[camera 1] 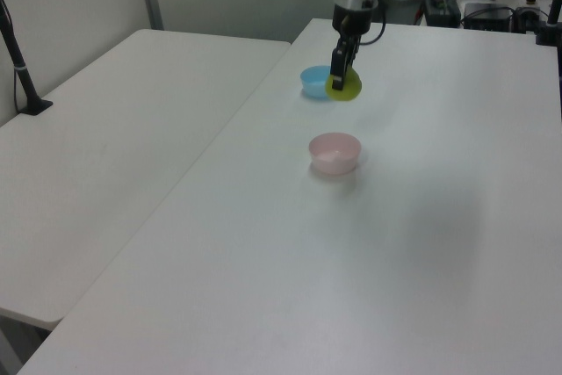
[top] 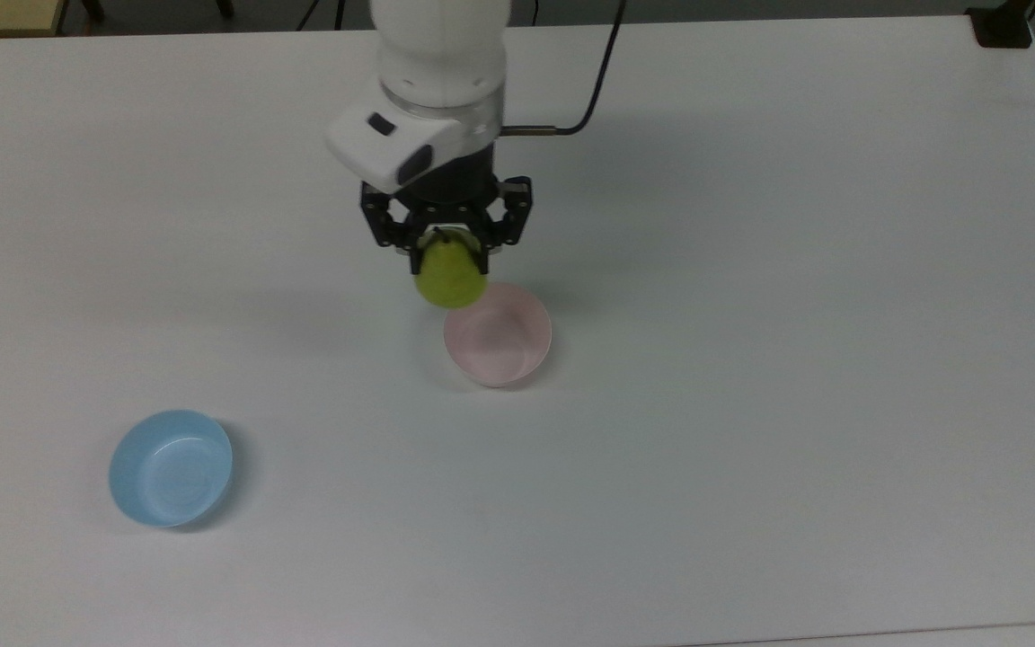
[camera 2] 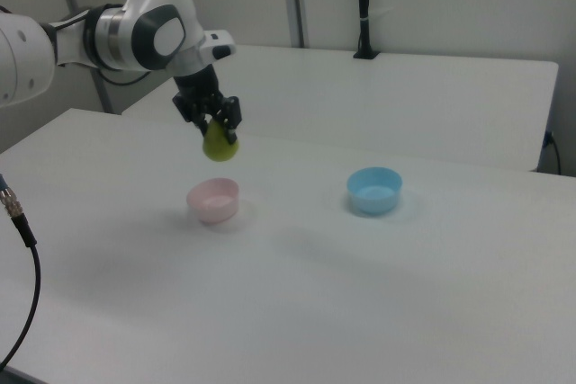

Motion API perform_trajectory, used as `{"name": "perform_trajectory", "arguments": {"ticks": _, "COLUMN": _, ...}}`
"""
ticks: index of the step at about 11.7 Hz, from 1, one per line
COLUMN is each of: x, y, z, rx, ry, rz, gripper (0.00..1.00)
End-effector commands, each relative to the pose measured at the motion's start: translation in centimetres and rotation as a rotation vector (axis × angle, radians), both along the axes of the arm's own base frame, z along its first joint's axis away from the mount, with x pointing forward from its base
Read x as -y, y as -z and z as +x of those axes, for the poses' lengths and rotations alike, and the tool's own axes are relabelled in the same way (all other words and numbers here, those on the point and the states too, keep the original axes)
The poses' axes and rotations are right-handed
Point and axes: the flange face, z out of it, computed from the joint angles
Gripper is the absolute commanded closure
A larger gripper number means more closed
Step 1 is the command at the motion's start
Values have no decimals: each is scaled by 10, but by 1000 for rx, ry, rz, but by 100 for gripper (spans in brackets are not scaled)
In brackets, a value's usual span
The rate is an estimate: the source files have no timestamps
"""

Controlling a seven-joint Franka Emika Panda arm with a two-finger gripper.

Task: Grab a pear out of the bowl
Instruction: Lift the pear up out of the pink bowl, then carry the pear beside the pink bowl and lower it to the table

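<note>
We see the arm (top: pixel 441 54) cut off by the top view's upper edge, so its upper links stay out of sight there. The gripper (top: pixel 448 256) covers the top of the pear (top: pixel 451 280), and we cannot make out the stem clearly. In the left view the pear (camera 1: pixel 346 85) overlaps the light blue bowl (camera 1: pixel 313 82), hiding part of its rim. In the right view the cable (camera 2: pixel 22 258) runs off the lower edge.
</note>
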Motion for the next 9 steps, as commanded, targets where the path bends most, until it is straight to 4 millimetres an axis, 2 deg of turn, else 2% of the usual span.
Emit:
{"name": "perform_trajectory", "arguments": {"ticks": 1, "x": 51, "y": -13, "z": 3, "rx": 2, "ry": 1, "rz": -14, "gripper": 51}}
{"name": "perform_trajectory", "arguments": {"ticks": 3, "x": 85, "y": -7, "z": 4, "rx": -1, "ry": -22, "rz": -25, "gripper": 50}}
{"name": "perform_trajectory", "arguments": {"ticks": 6, "x": 122, "y": 24, "z": 13, "rx": -10, "ry": -38, "rz": -37, "gripper": 49}}
{"name": "perform_trajectory", "arguments": {"ticks": 9, "x": 136, "y": 59, "z": 21, "rx": -25, "ry": -38, "rz": -41, "gripper": 49}}
